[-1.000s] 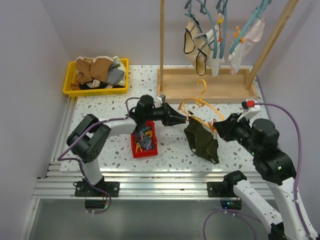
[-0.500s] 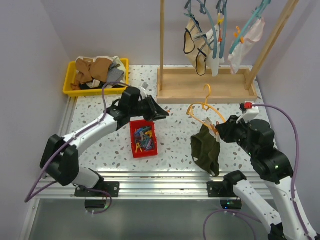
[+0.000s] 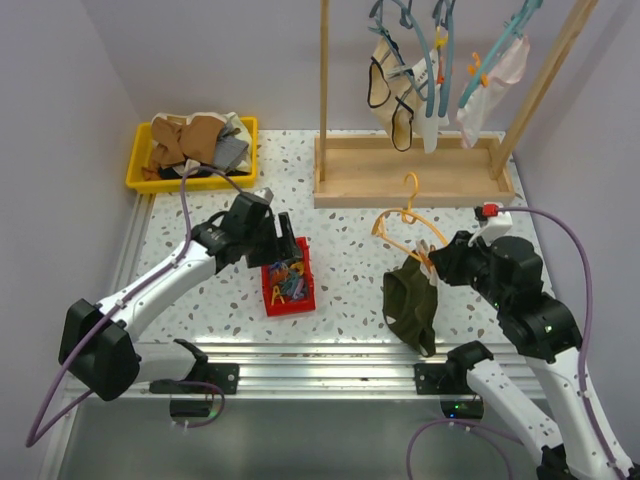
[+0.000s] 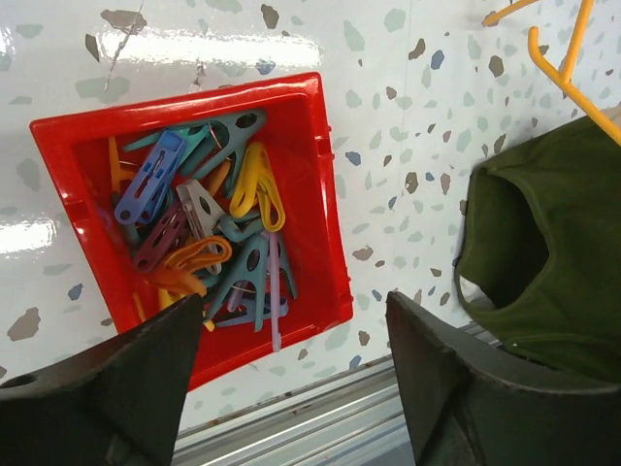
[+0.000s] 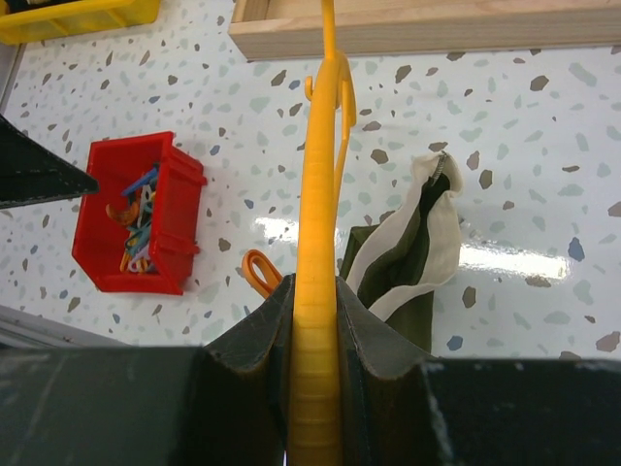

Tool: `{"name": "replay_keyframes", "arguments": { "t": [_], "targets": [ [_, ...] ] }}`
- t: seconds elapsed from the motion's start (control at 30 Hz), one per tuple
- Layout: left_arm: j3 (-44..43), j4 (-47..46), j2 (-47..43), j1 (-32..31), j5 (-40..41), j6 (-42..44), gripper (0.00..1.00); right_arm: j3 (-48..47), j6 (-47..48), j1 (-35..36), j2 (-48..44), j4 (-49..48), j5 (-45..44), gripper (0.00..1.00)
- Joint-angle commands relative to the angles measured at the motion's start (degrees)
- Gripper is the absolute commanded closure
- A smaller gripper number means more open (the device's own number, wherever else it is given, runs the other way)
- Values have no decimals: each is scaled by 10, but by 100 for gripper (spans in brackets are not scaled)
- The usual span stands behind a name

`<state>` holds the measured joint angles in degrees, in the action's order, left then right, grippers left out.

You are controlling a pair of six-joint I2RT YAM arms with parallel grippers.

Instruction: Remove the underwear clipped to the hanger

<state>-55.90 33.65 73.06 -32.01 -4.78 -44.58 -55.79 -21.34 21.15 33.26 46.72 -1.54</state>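
Observation:
My right gripper (image 3: 447, 262) (image 5: 315, 286) is shut on the right end of a yellow hanger (image 3: 405, 214) (image 5: 318, 184), holding it above the table. The dark green underwear (image 3: 410, 303) (image 5: 408, 291) (image 4: 548, 243) droops from the hanger's near end, next to the jaws. An orange clip (image 5: 258, 272) shows beside the left jaw. My left gripper (image 3: 285, 245) (image 4: 293, 311) hangs open over a red bin (image 3: 290, 310) (image 4: 325, 194) filled with several clips. Nothing is between its fingers.
A yellow bin (image 3: 135, 172) of clothes sits at the back left. A wooden rack (image 3: 410, 172) at the back carries blue hangers with clipped garments (image 3: 400, 90). A metal rail (image 3: 300, 360) runs along the near table edge.
My left gripper drew away from the hanger's left end, swung back over the red bin and opened. The underwear's left side dropped, so it now hangs bunched by the right gripper.

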Motion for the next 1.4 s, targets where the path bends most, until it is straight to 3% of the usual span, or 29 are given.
{"name": "replay_keyframes", "arguments": {
  "t": [0.0, 0.13, 0.17, 0.33, 0.43, 0.6, 0.8, 1.07, 1.37],
  "targets": [
    [-11, -2, -3, 0, 10, 27, 19, -15, 4, 0, 11, -29, 13, 100],
    [-35, 24, 17, 0, 37, 26, 13, -24, 4, 0, 18, -34, 14, 100],
    [-43, 15, 17, -1, 35, 26, 7, -27, 6, -1, 21, -37, 14, 100],
    [-75, -74, 21, -9, -72, 2, 0, -21, 3, 0, 27, -40, 34, 100],
    [-167, -96, 79, -58, -114, -28, 0, -14, -1, -1, 29, -50, 44, 100],
    [-249, -161, 160, -135, -166, -67, 0, -14, -4, -1, 37, -57, 47, 100],
    [-280, -203, 197, -192, -163, -17, 2, -19, -16, 0, 49, -52, 38, 100],
    [-229, -286, 156, -229, -148, 56, 2, -35, -35, 0, 72, -30, 39, 100],
    [-279, -241, 206, -282, -67, 126, 5, -51, -48, 0, 84, -24, 51, 100]
  ]
}}
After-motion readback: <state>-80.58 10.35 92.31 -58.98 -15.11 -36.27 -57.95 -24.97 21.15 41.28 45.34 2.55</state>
